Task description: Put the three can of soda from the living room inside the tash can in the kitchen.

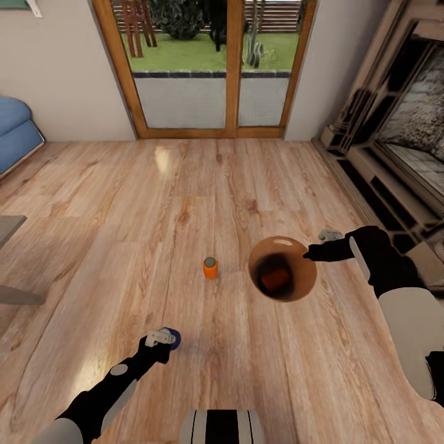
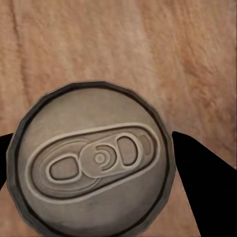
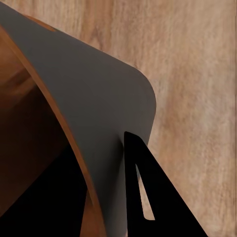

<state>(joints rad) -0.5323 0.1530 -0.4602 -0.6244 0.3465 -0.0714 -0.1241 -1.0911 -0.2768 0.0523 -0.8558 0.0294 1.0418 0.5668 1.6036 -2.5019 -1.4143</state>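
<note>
My right gripper (image 1: 312, 251) is shut on the rim of the tan-brown trash can (image 1: 282, 269), holding it tilted above the plank floor. An orange soda can (image 1: 275, 280) lies inside it. In the right wrist view the bin wall (image 3: 94, 103) runs between the fingers (image 3: 148, 197). A second orange can (image 1: 210, 267) stands upright on the floor, left of the bin. My left gripper (image 1: 163, 339) reaches down over the blue can (image 1: 174, 338). In the left wrist view its silvery top (image 2: 94, 160) sits between both dark fingers (image 2: 207, 192), whose tips meet its sides.
Wood-framed glass doors (image 1: 213, 68) stand ahead. The fireplace surround (image 1: 394, 135) runs along the right. A blue sofa (image 1: 15, 132) is at the far left, and a grey table corner (image 1: 9, 259) juts in at the left edge.
</note>
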